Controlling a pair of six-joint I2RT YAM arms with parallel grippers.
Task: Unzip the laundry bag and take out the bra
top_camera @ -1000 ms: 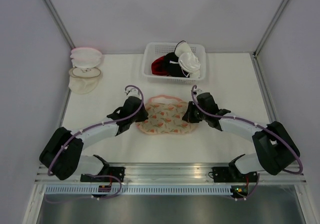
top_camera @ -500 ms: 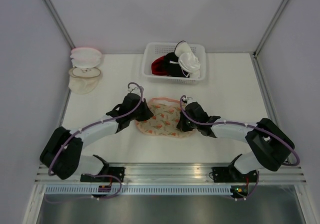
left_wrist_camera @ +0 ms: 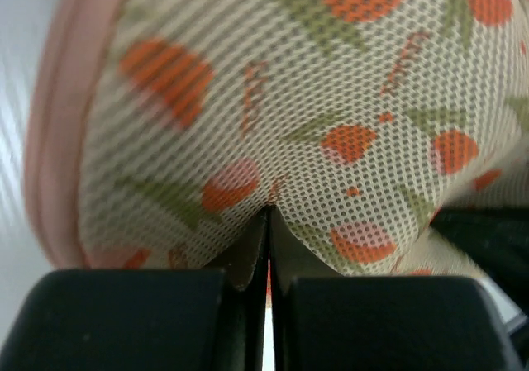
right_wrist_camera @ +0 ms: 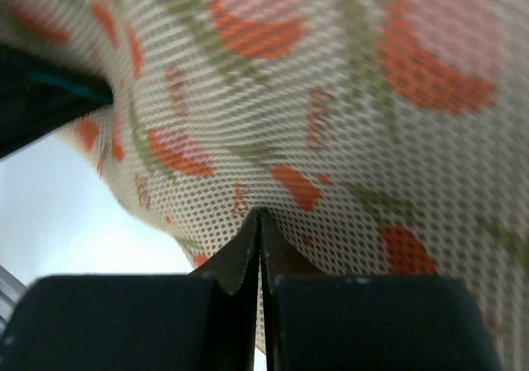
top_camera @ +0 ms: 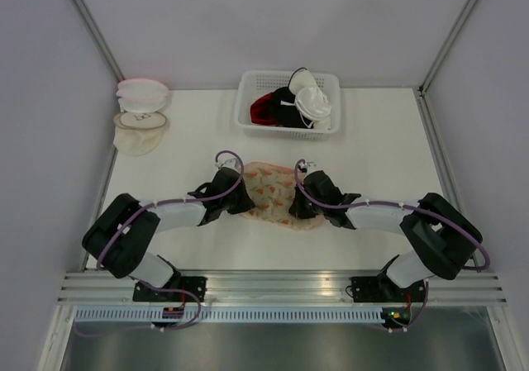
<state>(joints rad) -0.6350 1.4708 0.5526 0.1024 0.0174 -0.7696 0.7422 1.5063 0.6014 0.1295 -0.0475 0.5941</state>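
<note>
The white surface [top_camera: 376, 152] sat inside a pale-walled enclosure. The laundry bag [top_camera: 269, 191] lay near its middle, between the two arms, with its floral mesh bunched up rather than flat. The left hand [top_camera: 235, 199] met the bag's left end and the right hand [top_camera: 298, 206] met its right end.

In the left wrist view the fingers [left_wrist_camera: 132, 321] were pressed together with only a hairline slit between them. A fold of the printed mesh was pinched at their tips, and the bag's pink trim ran down the left of the frame. The right wrist view showed much the same: fingers [right_wrist_camera: 372, 321] closed on a pucker of mesh, with the fabric rising away from the tips. Pale surface showed beneath the bag's edge at lower left. The zip could not be made out in any view.

Beyond the bag, toward the far edge, stood a white lattice basket [top_camera: 250, 90] holding red, black and white garments. Near the far left corner lay two domed pouches, a pink-and-white one [top_camera: 142, 94] and a white one [top_camera: 139, 133] just in front of it.
</note>
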